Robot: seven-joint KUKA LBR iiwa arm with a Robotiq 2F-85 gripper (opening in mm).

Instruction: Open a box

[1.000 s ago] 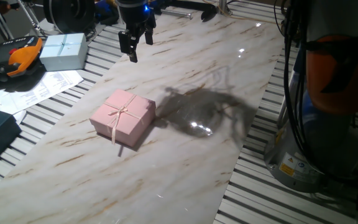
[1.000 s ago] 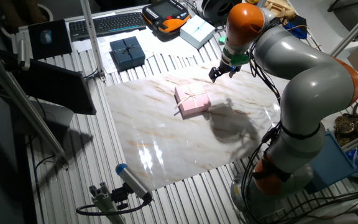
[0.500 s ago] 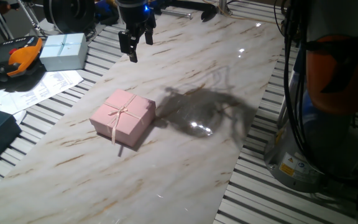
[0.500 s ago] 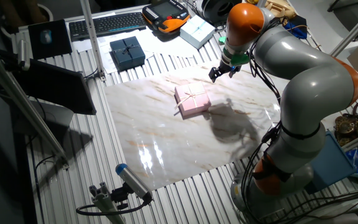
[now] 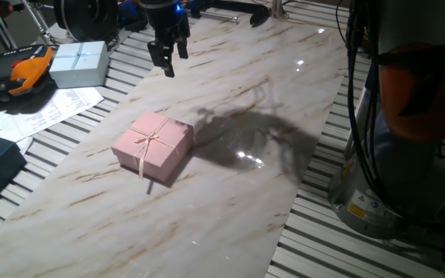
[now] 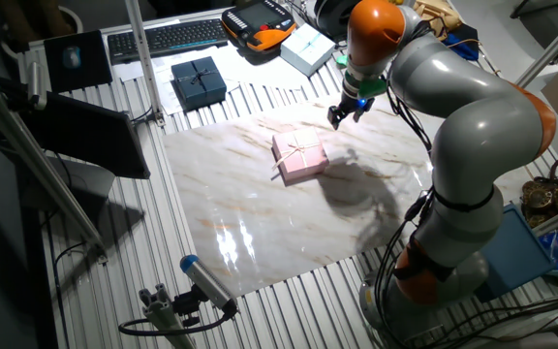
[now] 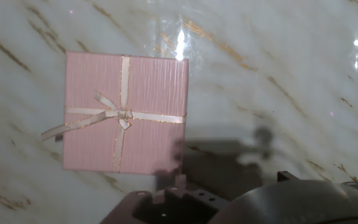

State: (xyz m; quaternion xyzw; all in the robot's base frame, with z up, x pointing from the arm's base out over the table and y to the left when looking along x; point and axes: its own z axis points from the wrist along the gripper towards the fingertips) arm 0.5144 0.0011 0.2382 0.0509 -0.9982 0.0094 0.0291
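Note:
The pale-pink box (image 5: 153, 145) sits shut on the marble board (image 5: 238, 208), its lid on and a cream ribbon bow across the top. It also shows in the other fixed view (image 6: 299, 158) and fills the left of the hand view (image 7: 124, 112). My gripper (image 5: 168, 57) hangs well above the board, behind the box, with its fingers spread and nothing between them. It also shows in the other fixed view (image 6: 343, 113). The hand view shows only the gripper body at the bottom edge, not the fingertips.
A pale blue-white ribboned box (image 5: 79, 63) and an orange-black pendant (image 5: 18, 73) lie off the board at the left, with papers (image 5: 49, 112) beside them. A dark blue box (image 6: 199, 81) and a keyboard (image 6: 168, 37) lie nearer the front. The robot base (image 5: 385, 177) stands at the right.
The arm has shifted a little, while the gripper has stayed in place and closed part way; its shadow on the board moved too. The box has not moved.

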